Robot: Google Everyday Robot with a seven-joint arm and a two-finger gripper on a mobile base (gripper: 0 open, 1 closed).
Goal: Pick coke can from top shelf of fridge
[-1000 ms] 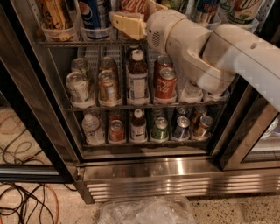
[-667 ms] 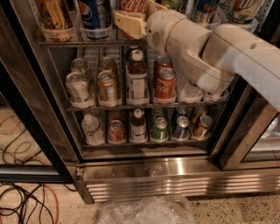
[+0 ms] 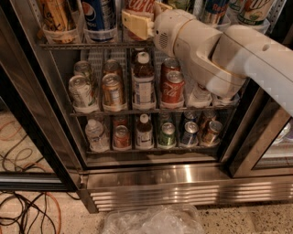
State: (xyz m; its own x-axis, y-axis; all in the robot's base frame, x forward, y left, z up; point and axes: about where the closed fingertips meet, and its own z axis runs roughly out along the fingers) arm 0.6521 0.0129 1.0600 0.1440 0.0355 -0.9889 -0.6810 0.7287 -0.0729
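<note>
Camera view: coke can (image 3: 139, 6) on top shelf (image 3: 78, 45) of fridge (image 3: 151, 178), just right of Pepsi can (image 3: 98, 13), upper part cut off by frame edge. Tan hand (image 3: 137, 23) right at the can's front, overlapping its lower body; touching or not, and how far open, cannot tell. Probably moderate weight if full; thin aluminium, likely to dent under a hard squeeze, possibly slick if cold and damp. Best taken mid-body, across the diameter. Can's base hidden behind hand, shelf edge visible below it; cans further right blocked by white arm (image 3: 219, 55).
</note>
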